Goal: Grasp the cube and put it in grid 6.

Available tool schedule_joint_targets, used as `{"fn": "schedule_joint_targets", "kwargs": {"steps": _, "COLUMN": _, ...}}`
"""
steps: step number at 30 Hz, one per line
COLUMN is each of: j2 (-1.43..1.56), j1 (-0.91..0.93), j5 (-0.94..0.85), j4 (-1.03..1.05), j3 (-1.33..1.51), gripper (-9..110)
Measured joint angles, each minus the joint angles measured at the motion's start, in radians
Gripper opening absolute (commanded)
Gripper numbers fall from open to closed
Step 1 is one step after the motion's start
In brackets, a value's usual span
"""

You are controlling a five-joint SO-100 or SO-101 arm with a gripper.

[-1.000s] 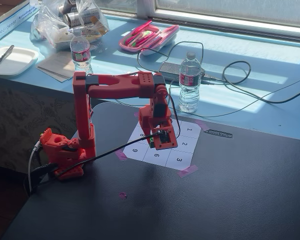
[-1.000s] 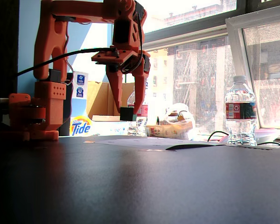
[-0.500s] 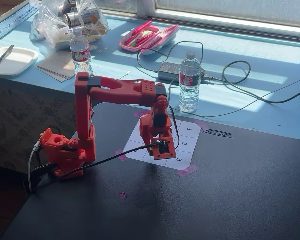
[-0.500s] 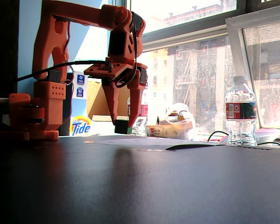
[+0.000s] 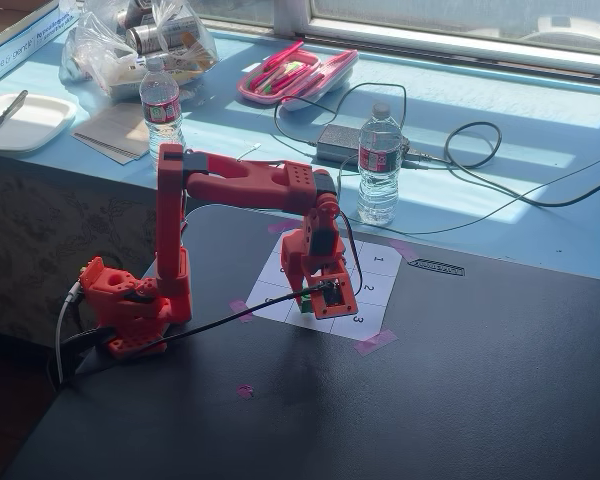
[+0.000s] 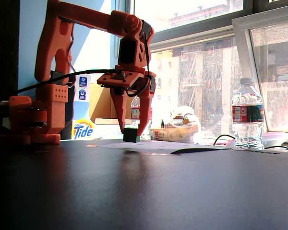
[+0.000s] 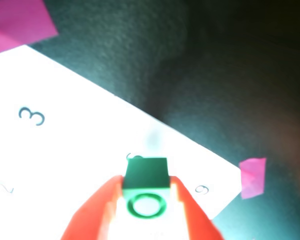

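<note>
The green cube (image 7: 146, 174), with a lighter ring on its top face, sits between my red fingers (image 7: 97, 210) in the wrist view. My gripper (image 7: 146, 180) is shut on it, both jaws touching its sides. The cube hangs over grid 6 (image 7: 110, 150), covering most of the numeral. Cell 9 (image 7: 201, 190) lies to the right and cell 3 (image 7: 31, 116) to the left. In a fixed view, the gripper (image 6: 131, 130) points straight down and holds the cube (image 6: 130, 135) at or just above the paper. In the other fixed view, the gripper (image 5: 313, 299) and cube (image 5: 305, 304) are over the sheet's near edge.
The numbered sheet (image 5: 375, 275) is taped to the dark table with pink tape (image 5: 375, 342). Behind it stand a water bottle (image 5: 379, 165), a power adapter with cables (image 5: 340, 145), a second bottle (image 5: 161, 105) and a pink case (image 5: 295, 75). The arm's base (image 5: 130, 305) is at the left.
</note>
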Motion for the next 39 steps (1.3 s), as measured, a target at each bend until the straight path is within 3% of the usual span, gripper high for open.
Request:
{"fn": "schedule_joint_targets", "kwargs": {"steps": 7, "j2": 0.0, "j1": -0.002, "j5": -0.017, "j4": 0.018, "j3": 0.0, "gripper": 28}}
{"fn": "schedule_joint_targets", "kwargs": {"steps": 16, "j2": 0.014, "j1": -0.002, "j5": -0.028, "j4": 0.06, "j3": -0.011, "gripper": 36}}
{"fn": "schedule_joint_targets", "kwargs": {"steps": 19, "j2": 0.067, "j1": 0.009, "j5": -0.04, "j4": 0.135, "j3": -0.071, "gripper": 29}}
{"fn": "schedule_joint_targets", "kwargs": {"steps": 24, "j2": 0.209, "j1": 0.117, "j5": -0.058, "j4": 0.259, "j3": -0.21, "gripper": 1}}
{"fn": "schedule_joint_targets", "kwargs": {"steps": 31, "j2": 0.391, "j1": 0.348, "j5": -0.129, "j4": 0.307, "j3": -0.272, "gripper": 0}}
{"fn": "schedule_joint_targets", "kwargs": {"steps": 39, "j2": 0.647, "j1": 0.604, "j5": -0.25, "j4": 0.109, "j3": -0.094, "gripper": 0}}
